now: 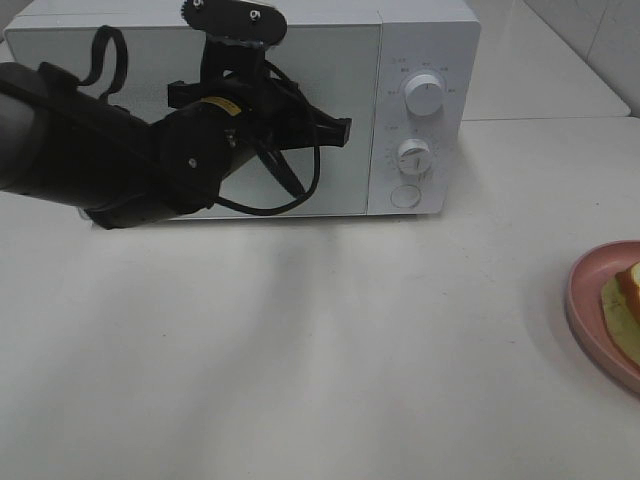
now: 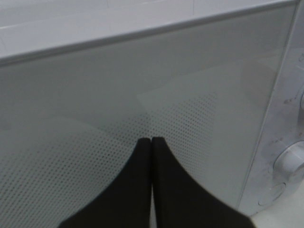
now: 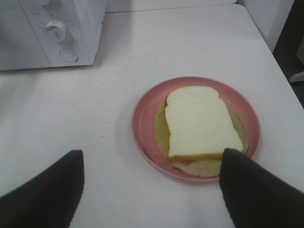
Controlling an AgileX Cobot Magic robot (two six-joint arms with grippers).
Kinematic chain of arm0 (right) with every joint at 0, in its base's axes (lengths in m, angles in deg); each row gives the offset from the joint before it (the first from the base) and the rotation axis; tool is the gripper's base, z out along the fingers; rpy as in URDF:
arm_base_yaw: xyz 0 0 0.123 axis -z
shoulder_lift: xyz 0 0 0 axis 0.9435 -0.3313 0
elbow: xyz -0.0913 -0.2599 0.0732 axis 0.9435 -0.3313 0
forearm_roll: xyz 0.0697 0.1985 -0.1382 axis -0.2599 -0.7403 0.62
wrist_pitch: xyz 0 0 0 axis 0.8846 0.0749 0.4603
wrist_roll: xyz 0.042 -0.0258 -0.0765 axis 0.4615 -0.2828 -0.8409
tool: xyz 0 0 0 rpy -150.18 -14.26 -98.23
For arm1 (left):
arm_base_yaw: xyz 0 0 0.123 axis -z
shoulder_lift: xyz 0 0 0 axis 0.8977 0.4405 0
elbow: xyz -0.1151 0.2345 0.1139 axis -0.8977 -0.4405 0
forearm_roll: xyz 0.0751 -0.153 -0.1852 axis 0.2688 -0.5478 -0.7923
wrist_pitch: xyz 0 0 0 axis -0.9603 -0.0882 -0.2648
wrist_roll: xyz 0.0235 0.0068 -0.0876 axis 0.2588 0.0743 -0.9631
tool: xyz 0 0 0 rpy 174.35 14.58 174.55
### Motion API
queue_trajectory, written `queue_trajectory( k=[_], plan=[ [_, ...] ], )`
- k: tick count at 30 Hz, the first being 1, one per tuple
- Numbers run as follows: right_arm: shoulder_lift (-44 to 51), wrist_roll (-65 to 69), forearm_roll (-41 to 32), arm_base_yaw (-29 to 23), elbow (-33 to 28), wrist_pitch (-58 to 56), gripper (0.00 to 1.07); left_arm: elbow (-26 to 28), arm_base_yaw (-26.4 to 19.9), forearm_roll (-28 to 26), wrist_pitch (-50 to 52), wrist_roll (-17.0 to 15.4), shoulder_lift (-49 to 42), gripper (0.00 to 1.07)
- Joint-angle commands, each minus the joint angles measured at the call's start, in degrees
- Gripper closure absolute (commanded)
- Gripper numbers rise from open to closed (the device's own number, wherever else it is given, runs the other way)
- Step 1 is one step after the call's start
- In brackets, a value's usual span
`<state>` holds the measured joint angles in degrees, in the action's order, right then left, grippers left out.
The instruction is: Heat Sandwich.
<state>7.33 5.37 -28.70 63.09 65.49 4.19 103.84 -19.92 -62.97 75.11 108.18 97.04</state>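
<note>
The sandwich (image 3: 199, 121), a white bread slice over pale yellow-green filling, lies on a round pink plate (image 3: 142, 118). In the right wrist view my right gripper (image 3: 152, 153) hangs above the plate's near side, open wide and holding nothing. The exterior view catches only an edge of the sandwich (image 1: 627, 300) and plate (image 1: 583, 300) at the far right. The white microwave (image 1: 430, 40) stands at the back with its door closed. My left gripper (image 1: 343, 128) is shut and empty, its fingertips (image 2: 142, 147) pressed together close in front of the door (image 2: 118, 95).
The microwave's control panel carries two knobs (image 1: 423, 95) and a round button (image 1: 405, 195) on its right side. A seam between two white tabletops runs behind the plate, and the table's right edge (image 3: 289, 80) is near the plate.
</note>
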Motion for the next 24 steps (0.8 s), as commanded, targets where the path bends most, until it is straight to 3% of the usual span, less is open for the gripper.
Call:
queue_trajectory(
  k=[1, 9, 12, 13, 14, 15, 17, 18, 19, 23, 24],
  plan=[
    [1.6, -0.46, 0.17, 0.29, -0.11, 0.52, 0.31, -3.09, 1.2, -0.11, -4.18, 0.11, -4.64, 1.07],
    [1.6, -0.46, 0.17, 0.29, -0.11, 0.52, 0.31, -6.36, 1.2, -0.06, -20.28, 0.11, -10.08, 1.07],
    [1.6, -0.52, 0.17, 0.29, -0.11, 0.52, 0.31, -6.65, 1.03, 0.23, -30.14, 0.29, -12.49, 0.83],
    [1.6, -0.52, 0.17, 0.29, -0.11, 0.52, 0.31, -6.65, 1.03, 0.23, -30.14, 0.29, -12.49, 0.83],
    [1.6, -0.52, 0.17, 0.29, -0.11, 0.52, 0.31, -6.65, 1.03, 0.17, -32.43, 0.29, -13.06, 0.68],
    [1.6, -0.52, 0.17, 0.29, -0.11, 0.52, 0.31, -6.65, 0.97, -0.11, -35.75, -0.11, -13.92, 0.37],
    [1.6, -0.52, 0.17, 0.29, -0.11, 0.52, 0.31, -6.65, 0.92, -0.34, -38.62, -0.74, -14.55, 0.14],
    [1.6, -0.52, 0.17, 0.29, -0.11, 0.52, 0.31, -6.65, 0.92, -0.34, -38.62, -0.74, -14.55, 0.14],
    [1.6, -0.52, 0.17, 0.29, -0.11, 0.52, 0.31, -6.65, 0.86, 0.0, -39.99, -0.74, -14.95, 0.05],
    [1.6, -0.52, 0.17, 0.29, -0.11, 0.52, 0.31, -6.65, 0.86, 2.81, -45.66, -0.74, -16.33, 0.07],
    [1.6, -0.52, 0.17, 0.29, -0.11, 0.52, 0.31, -6.65, 0.69, 6.25, -49.9, -0.8, -17.02, 0.07]
  ],
)
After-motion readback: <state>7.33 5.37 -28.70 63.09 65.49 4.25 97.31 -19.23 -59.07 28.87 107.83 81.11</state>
